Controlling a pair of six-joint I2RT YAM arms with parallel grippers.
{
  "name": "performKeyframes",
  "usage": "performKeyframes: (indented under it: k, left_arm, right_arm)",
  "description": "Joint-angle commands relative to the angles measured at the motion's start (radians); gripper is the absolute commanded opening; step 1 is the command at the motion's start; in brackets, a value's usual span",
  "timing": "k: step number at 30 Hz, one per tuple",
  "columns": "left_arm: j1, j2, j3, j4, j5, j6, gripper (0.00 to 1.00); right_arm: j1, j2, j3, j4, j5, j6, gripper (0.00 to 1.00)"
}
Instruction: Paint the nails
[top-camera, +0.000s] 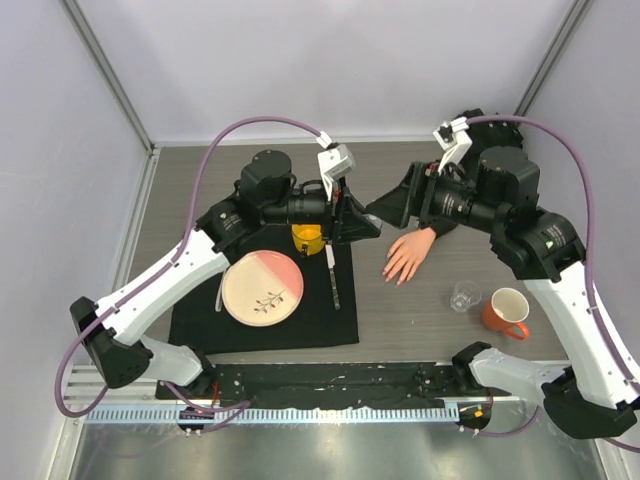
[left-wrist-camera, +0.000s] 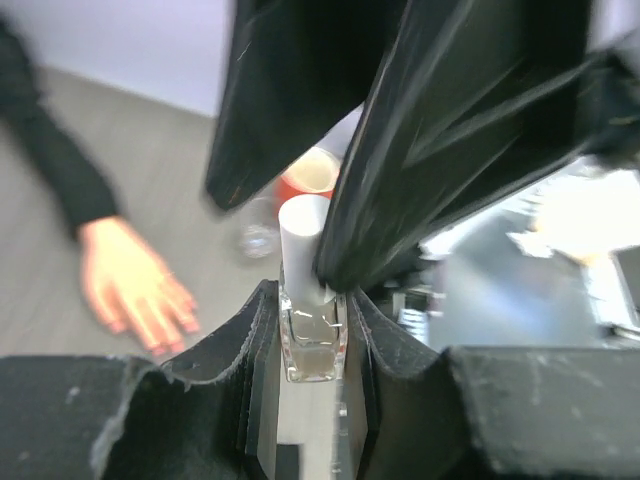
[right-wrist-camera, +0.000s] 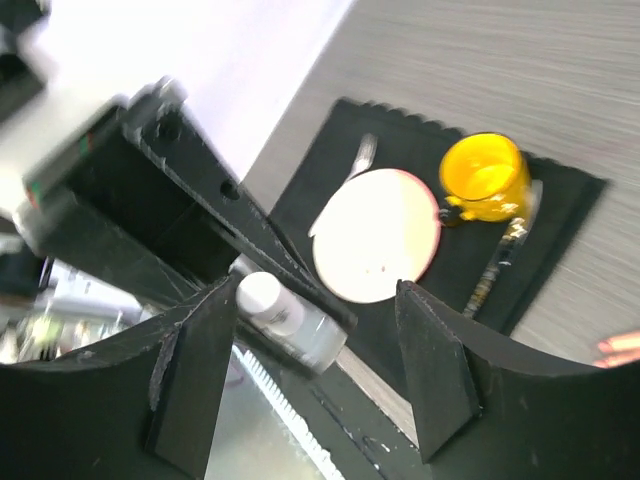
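**Fig.** Uncapping of the polish bottle, judged to be the step in hand. The small clear bottle (left-wrist-camera: 312, 348) was clamped by its body in the closed left pincer (left-wrist-camera: 312, 312), w/ its white cap (left-wrist-camera: 304, 232) projecting beyond the pads toward the right pincer (right-wrist-camera: 318, 300). The latter was seen w/ jaws spread wide, nothing held. One of its fingers appeared to touch the cap's side (left wrist view); the other stood well apart.

For a clean result, the cap should prob. be centred betw. both right fingers before closing and gripped clear of the left pads. It should then be turned about the bottle's own axis w/o side-pull, so that the glass is not levered out of its clamp. Once loosened, the bottle mouth should be kept raised vs. spills.

Pose: both arms were extended fwd & bent inward, wrists approx. level. The pincers were brought tip-to-tip above the tabletop (top-camera: 420, 320), by the far right part of the black mat (top-camera: 190, 325) & near the yellow mug (top-camera: 308, 238). The mannequin hand (top-camera: 410, 252) was laid palm-down just right of that point, fingers spread toward the near edge. Its nails (top-camera: 396, 274) were too small for any paint to be judged.
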Motion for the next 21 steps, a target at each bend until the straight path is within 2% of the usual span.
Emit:
performKeyframes:
  k: [1, 6, 11, 21]
  left_arm:
    - [-0.012, -0.022, 0.040, -0.087, -0.272, 0.149, 0.00]
    - [-0.012, 0.013, 0.077, -0.119, -0.294, 0.176, 0.00]
    - [-0.014, 0.034, 0.083, -0.105, -0.326, 0.166, 0.00]
    - [-0.014, 0.097, 0.144, -0.165, -0.383, 0.205, 0.00]
  right_arm:
    - [0.004, 0.055, 0.150, -0.120, 0.194, 0.081, 0.70]
    - [0.004, 0.109, 0.223, -0.134, 0.200, 0.054, 0.61]
    - [0.004, 0.169, 0.269, -0.191, 0.200, 0.005, 0.60]
    - [0.018, 0.250, 0.312, -0.195, 0.205, -0.017, 0.55]
